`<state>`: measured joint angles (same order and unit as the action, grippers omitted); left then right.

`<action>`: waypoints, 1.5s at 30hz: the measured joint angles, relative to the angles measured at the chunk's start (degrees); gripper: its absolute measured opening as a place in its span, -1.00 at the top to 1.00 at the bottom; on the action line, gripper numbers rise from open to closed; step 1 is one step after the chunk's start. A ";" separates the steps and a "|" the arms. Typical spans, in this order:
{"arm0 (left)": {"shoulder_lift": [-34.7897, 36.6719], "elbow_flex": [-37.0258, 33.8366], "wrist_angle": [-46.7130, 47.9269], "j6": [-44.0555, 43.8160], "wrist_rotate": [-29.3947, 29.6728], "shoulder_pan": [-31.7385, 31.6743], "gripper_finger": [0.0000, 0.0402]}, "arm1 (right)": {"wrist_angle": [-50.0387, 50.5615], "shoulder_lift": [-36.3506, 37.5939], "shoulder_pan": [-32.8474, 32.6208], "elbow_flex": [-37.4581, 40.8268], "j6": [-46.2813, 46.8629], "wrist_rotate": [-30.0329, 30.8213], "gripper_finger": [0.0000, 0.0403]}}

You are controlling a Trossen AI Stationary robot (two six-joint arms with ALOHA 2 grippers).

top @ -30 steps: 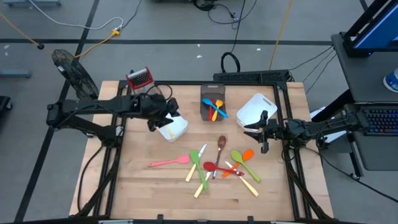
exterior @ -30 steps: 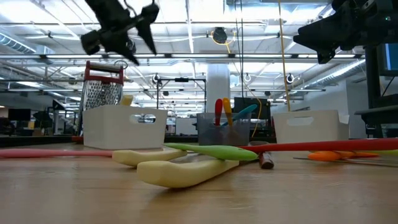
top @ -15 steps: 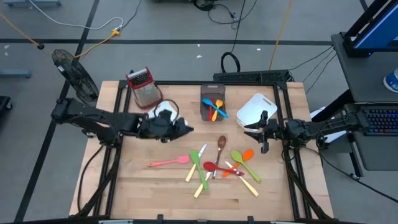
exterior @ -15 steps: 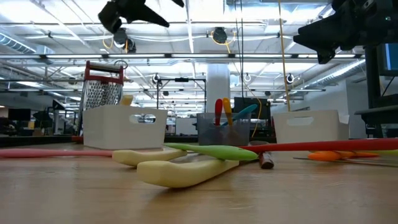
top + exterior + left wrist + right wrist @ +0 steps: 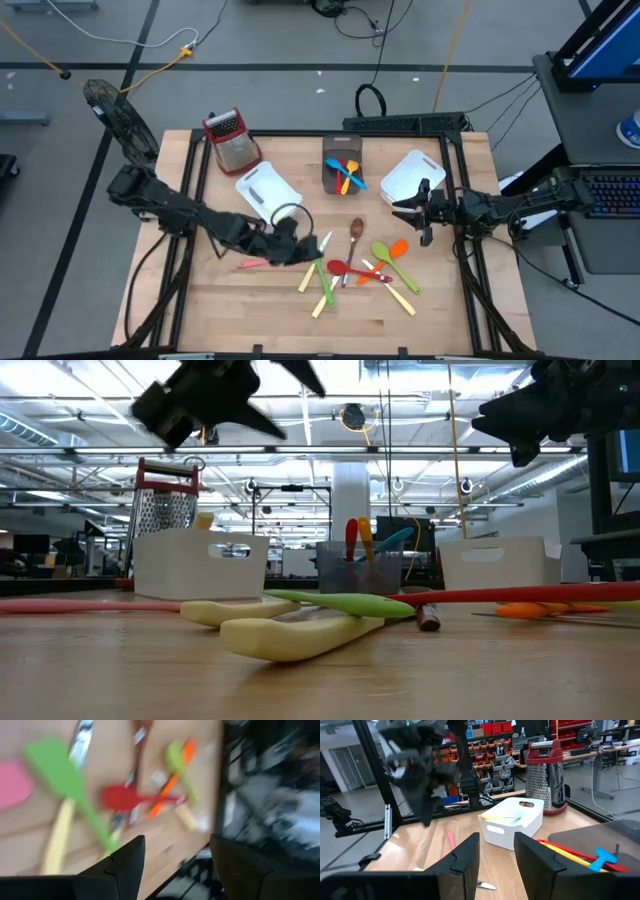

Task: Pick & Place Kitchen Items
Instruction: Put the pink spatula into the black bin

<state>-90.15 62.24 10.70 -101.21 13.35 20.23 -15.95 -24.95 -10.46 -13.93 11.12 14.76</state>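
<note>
The left claw [image 5: 300, 243] is held above the pale wooden plank surface [image 5: 240, 310], its two dark fingers [image 5: 127, 865] spread with nothing between them. Just beyond it the loose kitchen items are scattered: a pink plastic spatula [image 5: 256, 262] lies partly under the arm, and a green plastic spatula with a green handle [image 5: 324, 283] lies just beside the claw toward the right arm. A red plastic spoon [image 5: 346, 268], a brown wooden spoon [image 5: 356, 232], a green plastic spoon [image 5: 385, 255] and an orange plastic spoon [image 5: 398, 247] lie nearer the right arm.

A smooth white rectangular plastic bin [image 5: 264, 189] stands behind the left arm, near a perforated metal box grater with a red top [image 5: 231, 140]. A grey rectangular bin [image 5: 342, 165] holds red, yellow and blue utensils. A second white bin [image 5: 413, 177] sits at the far right.

The right claw [image 5: 424, 213] waits beside that bin, fingers [image 5: 465, 862] parted and empty.
</note>
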 joint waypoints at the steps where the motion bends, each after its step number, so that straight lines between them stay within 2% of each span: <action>1: -0.75 0.00 0.74 -0.11 -2.10 0.36 -0.14 | 0.00 0.00 0.02 0.00 0.00 0.00 0.43; 6: -2.53 0.00 8.92 -0.26 -12.01 1.68 -0.14 | 0.01 -0.07 0.00 0.00 0.00 0.07 0.43; 11: -2.23 0.00 22.33 3.50 -17.57 2.07 -0.14 | 0.02 -0.20 0.00 0.00 -0.01 0.11 0.43; 16: -2.01 0.00 34.09 16.96 -17.69 2.03 -0.14 | 0.05 -0.46 0.02 0.00 -0.24 0.15 0.43; 21: -1.98 0.00 39.44 28.24 -15.23 1.50 -0.14 | 0.05 -0.48 0.01 0.00 -0.24 0.15 0.43; 28: -2.17 0.00 37.52 39.72 -3.70 1.63 -0.14 | 0.05 -0.48 0.01 0.01 0.23 0.17 0.43; 32: -2.79 -0.04 35.66 44.20 -2.79 2.11 -0.14 | 0.05 -0.48 0.02 0.00 0.22 0.17 0.43; 37: -5.56 -0.11 33.92 45.52 -2.55 3.26 -0.14 | 0.02 -0.46 0.00 0.00 0.22 0.17 0.43; 45: -10.47 -0.11 24.16 46.61 -0.76 3.05 -0.14 | -0.02 -0.46 0.00 0.00 0.22 0.17 0.43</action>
<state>-100.62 62.13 34.85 -54.60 12.59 23.28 -15.97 -25.41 -10.46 -13.93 11.33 14.94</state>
